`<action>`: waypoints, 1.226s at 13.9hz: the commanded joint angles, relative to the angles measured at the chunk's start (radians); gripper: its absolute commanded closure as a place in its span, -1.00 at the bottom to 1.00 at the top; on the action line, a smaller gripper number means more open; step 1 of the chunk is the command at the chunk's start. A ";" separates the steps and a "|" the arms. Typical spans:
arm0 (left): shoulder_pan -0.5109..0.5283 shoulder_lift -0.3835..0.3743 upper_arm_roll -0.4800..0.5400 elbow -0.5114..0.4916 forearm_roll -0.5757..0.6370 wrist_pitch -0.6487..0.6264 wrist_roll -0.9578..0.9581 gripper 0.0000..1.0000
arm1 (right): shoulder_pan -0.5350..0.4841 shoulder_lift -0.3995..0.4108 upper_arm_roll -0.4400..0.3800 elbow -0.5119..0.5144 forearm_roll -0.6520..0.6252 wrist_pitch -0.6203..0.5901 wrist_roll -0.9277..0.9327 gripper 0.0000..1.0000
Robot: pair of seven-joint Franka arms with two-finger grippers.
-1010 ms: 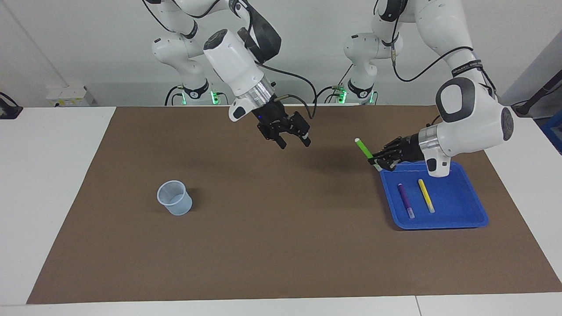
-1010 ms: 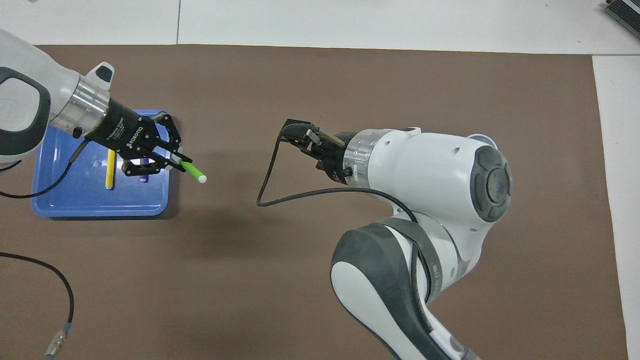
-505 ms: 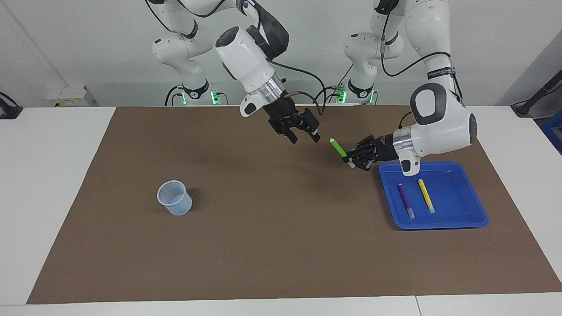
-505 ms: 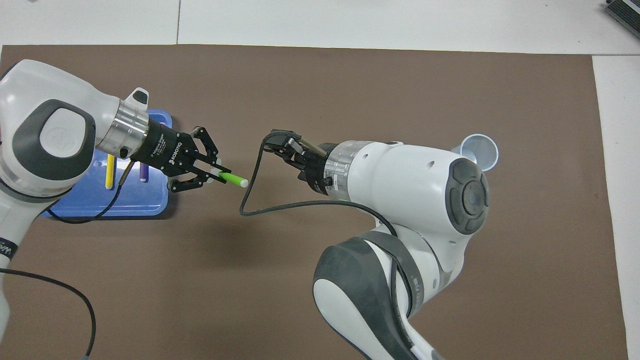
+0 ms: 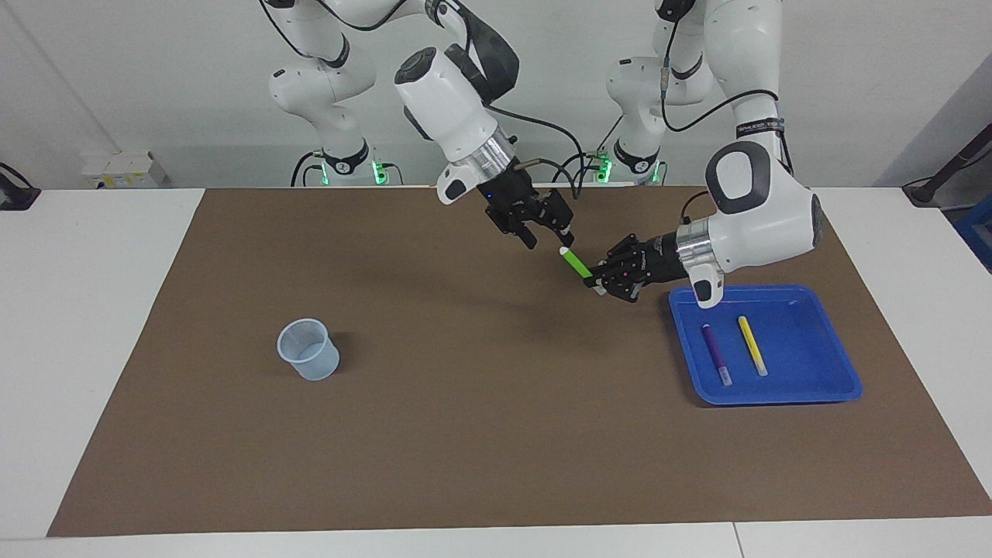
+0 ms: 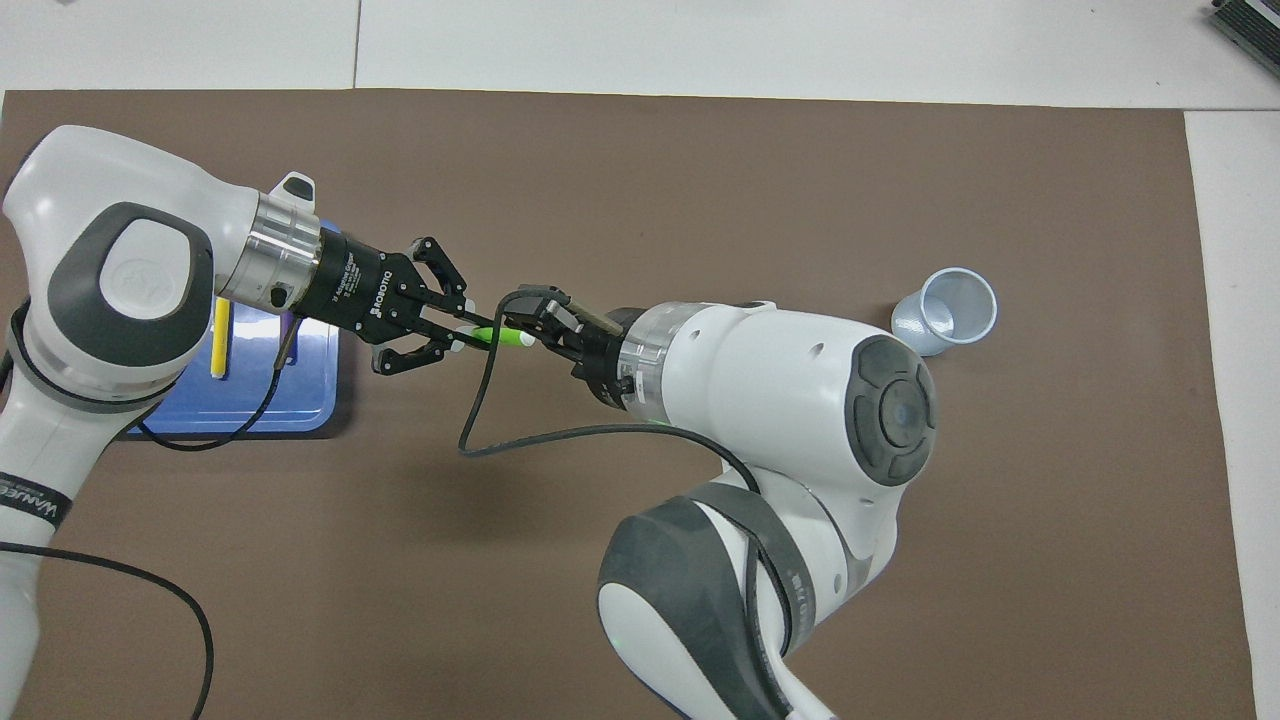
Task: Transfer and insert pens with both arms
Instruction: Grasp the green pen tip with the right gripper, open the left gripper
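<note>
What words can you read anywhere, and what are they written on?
"ROBOTIQ": white letters on the black body of the left gripper, overhead view; smaller print beside it is too small to read.
White lettering on a black band round the left arm, low in the overhead view: not clear enough to read.

Pens: I count three, a green pen held in the air beside the tray, a purple pen and a yellow pen lying in the tray.
Tray: one blue tray (my landmark here).
Cup: one clear cup, well apart from the tray, toward the right arm's end of the table.
Arms: I have two, the left arm over the mat just beside the tray, the right arm.
Mat: one brown mat under the tray.
</note>
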 commanded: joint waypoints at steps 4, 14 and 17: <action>-0.036 -0.038 0.014 -0.035 -0.045 0.033 -0.020 1.00 | 0.001 0.012 -0.001 -0.006 0.007 0.017 -0.064 -0.51; -0.041 -0.039 0.016 -0.035 -0.045 0.033 -0.020 1.00 | -0.003 0.015 -0.001 -0.002 0.007 0.022 -0.113 0.07; -0.043 -0.039 0.016 -0.034 -0.045 0.035 -0.020 1.00 | -0.008 0.020 -0.001 0.003 0.007 0.022 -0.115 0.14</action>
